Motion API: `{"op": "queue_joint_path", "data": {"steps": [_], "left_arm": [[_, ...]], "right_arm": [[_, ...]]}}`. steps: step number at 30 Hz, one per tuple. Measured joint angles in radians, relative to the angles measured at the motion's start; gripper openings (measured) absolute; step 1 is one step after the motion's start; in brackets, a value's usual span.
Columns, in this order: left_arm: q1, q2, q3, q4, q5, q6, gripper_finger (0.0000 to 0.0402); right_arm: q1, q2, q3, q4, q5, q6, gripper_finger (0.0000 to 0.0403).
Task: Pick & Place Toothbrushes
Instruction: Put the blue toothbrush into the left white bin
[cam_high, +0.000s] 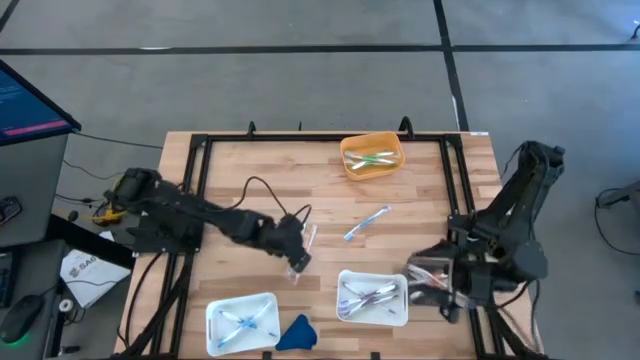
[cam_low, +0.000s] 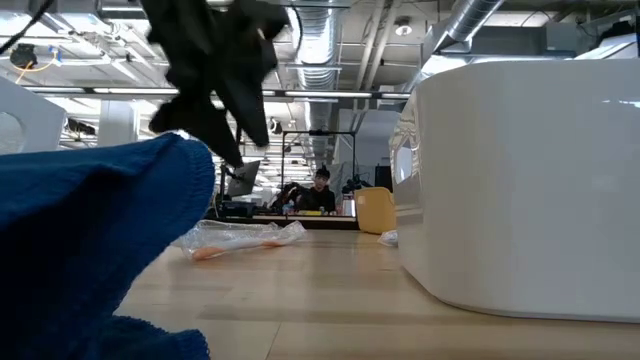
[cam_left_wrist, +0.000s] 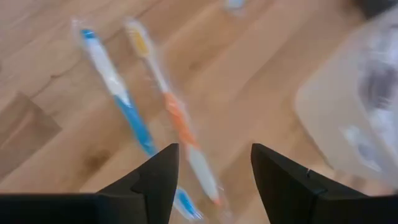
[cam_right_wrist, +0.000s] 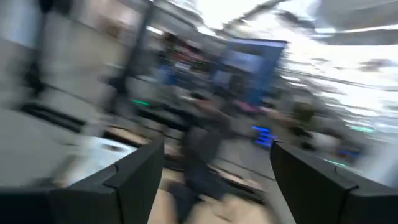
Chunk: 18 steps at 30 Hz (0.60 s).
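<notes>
Wooden surface (cam_high: 400, 250) carrying two white trays and a yellow bin as sorting spots. Left claw (cam_left_wrist: 211, 180) half open, hovering low over an orange toothbrush (cam_left_wrist: 177, 115) beside a blue one (cam_left_wrist: 118, 93), lined up to straddle it. Right claw (cam_right_wrist: 214, 180) released, moving by the surface's right edge.

Grey floor (cam_high: 300, 80) (black lines), ceiling ducts (cam_low: 330, 25)

Bare wood mid-table (cam_high: 330, 190), passable. Obstacles: yellow bin (cam_high: 372, 156) at far edge; two white trays (cam_high: 373, 298) and blue cloth (cam_high: 297, 333) along near edge.
</notes>
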<state>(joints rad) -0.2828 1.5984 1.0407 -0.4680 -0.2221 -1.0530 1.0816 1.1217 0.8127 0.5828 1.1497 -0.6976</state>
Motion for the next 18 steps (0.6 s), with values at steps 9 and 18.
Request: {"op": "queue_joint_path", "data": {"steps": [9,18], "left_arm": [[0.146,0.102,0.000,0.006,0.107,0.058,0.0205],[0.181,0.197,-0.001,0.006,0.126,0.088,0.0241]], "right_arm": [[-0.059,-0.210,0.000,-0.526,-0.490,0.517,0.0286],[-0.111,-0.187,0.000,-0.510,-0.495,0.526,0.0286]]}}
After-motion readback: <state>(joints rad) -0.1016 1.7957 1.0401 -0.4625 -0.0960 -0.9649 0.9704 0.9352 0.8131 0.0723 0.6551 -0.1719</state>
